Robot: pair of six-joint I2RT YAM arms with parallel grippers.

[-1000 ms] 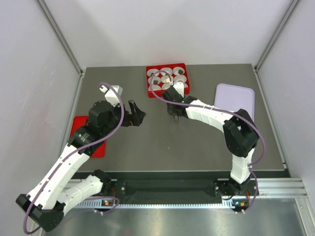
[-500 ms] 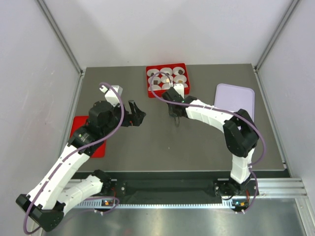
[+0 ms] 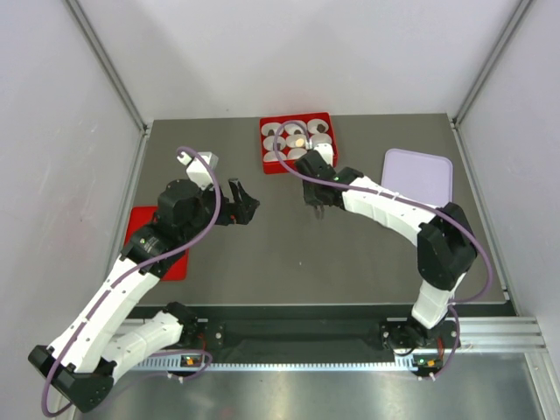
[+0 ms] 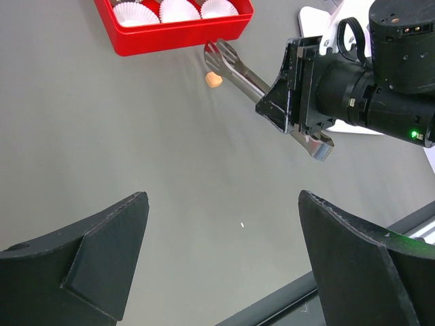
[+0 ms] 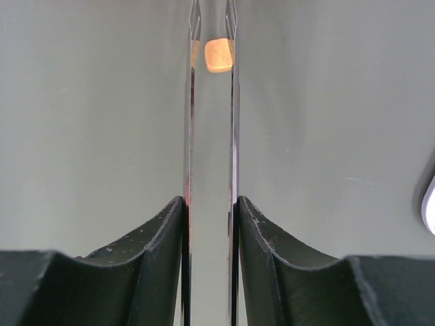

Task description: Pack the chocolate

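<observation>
Grey surface (image 3: 262, 262), picking step I'd say: my right tool (image 5: 211, 216) clamps tongs (image 4: 234, 66) straddling a tan chocolate (image 5: 218, 55) near the red tray (image 4: 183, 30), left tool (image 3: 243, 206) open, so next pinch and lift.

No legible text, labels or numbers in any view — tan chocolate (image 5: 218, 55) too blurred to read

Both arms: white links (image 3: 385, 208), blk joints (image 3: 184, 208), purple cables (image 3: 216, 210) looped alongside; blk end effector fingers (image 4: 102, 251).
</observation>
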